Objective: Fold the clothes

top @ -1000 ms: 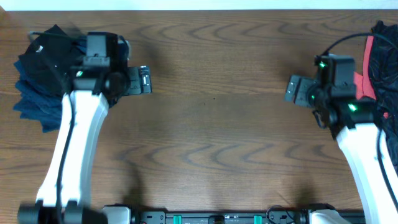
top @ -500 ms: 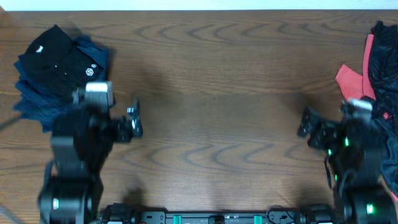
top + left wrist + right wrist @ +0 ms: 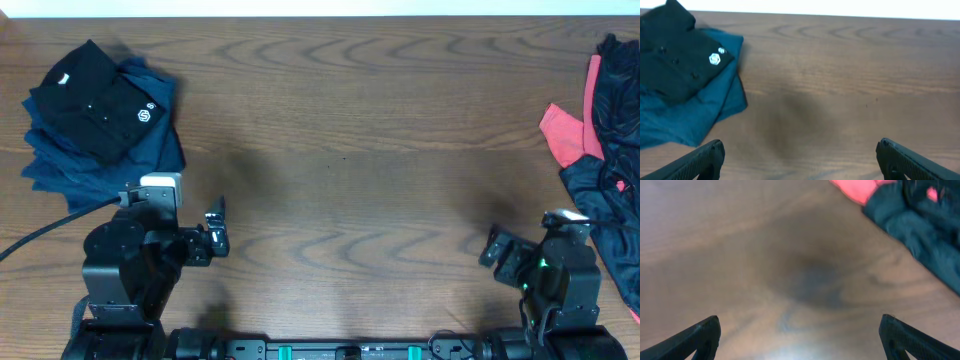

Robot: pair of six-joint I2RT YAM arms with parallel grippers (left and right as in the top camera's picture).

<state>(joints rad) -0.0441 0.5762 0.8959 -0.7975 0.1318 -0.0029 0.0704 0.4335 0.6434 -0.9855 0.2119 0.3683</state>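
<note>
Clothes: folded stack [image 3: 95, 115] ahead-left of left hand [image 3: 215, 228], judged done; black-and-coral heap [image 3: 610, 180] ahead-right of right hand [image 3: 492, 246], yet to fold; both hands wide, empty.

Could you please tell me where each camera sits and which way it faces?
Overhead: above the table, looking straight down; the left gripper and right gripper show.
Left wrist: raised, facing ahead over bare table, the folded stack at upper left; its open fingers show.
Right wrist: angled down at bare table, the loose pile at upper right; its open fingers show.
Overhead and left wrist share the folded stack.
</note>
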